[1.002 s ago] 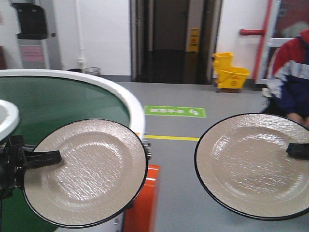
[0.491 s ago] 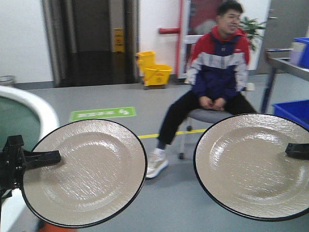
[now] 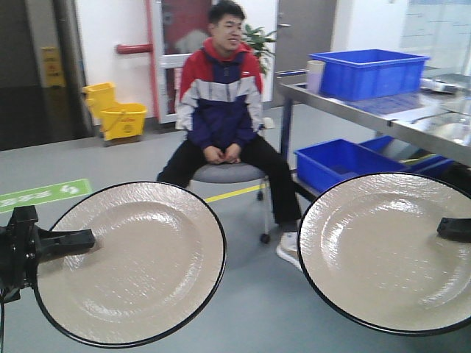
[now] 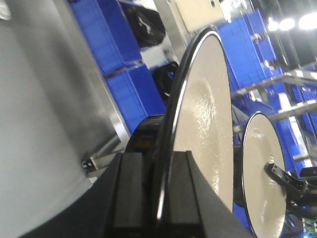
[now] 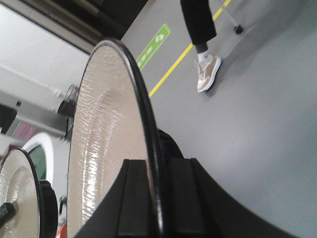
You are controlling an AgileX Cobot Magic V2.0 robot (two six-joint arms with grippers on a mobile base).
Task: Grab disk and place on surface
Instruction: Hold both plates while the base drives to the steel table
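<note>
Straight ahead, we see the left hand [image 3: 81, 240] clamped on the left rim of the left disk [image 3: 132, 265], and the right hand [image 3: 447, 227] gripping the right rim of the right disk [image 3: 386, 254]. Both disks hang side by side, apart, above the grey floor [image 3: 250, 309], with a seated man [image 3: 221, 95] behind them. From the left wrist, we see the left disk edge-on, its rim pinched between two black fingers [image 4: 131, 193]. From the right wrist, the right disk likewise stands edge-on, its rim held tight.

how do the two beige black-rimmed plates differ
The left beige black-rimmed plate is clamped at its left rim by the left claw, the right plate at its right rim by the right claw. The left plate shows whole from the front; the right one is cropped. Both are empty.
</note>
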